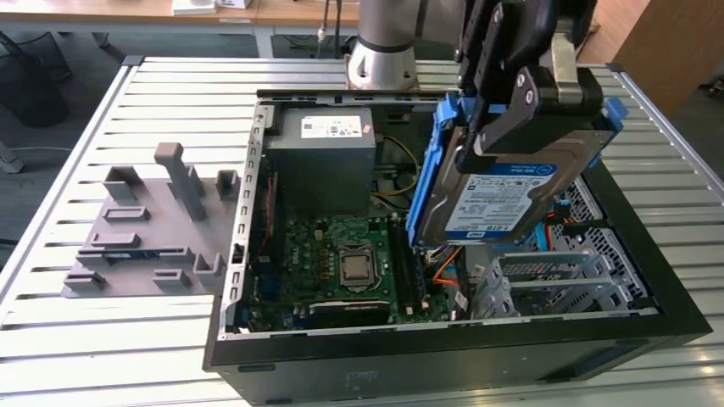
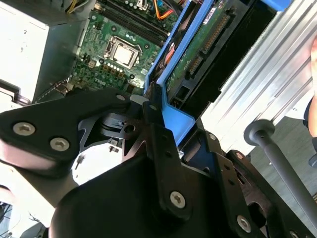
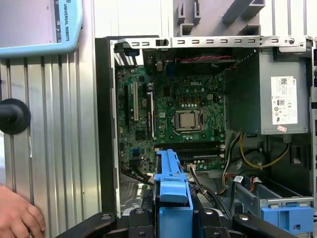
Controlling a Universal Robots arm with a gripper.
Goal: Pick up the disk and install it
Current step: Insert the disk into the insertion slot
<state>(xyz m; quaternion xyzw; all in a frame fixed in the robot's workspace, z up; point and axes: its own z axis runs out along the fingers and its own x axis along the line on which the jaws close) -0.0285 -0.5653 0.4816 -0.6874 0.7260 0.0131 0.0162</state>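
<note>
free: over motherboard (image 1: 334, 254) | obstacles: power supply (image 1: 322, 140), drive cage (image 1: 543, 280), disk (image 1: 509, 195) in tool (image 1: 515, 119)

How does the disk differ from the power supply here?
The disk hangs tilted in the gripper above the case; the power supply sits inside it. The disk is thin with blue rails; the power supply is a bulky grey box. Both carry white labels.

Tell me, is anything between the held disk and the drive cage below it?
Nothing visible blocks it. The gripper holds the disk on edge over the open case, above the drive cage. Orange cables hang near the disk's lower edge, beside the cage.
</note>
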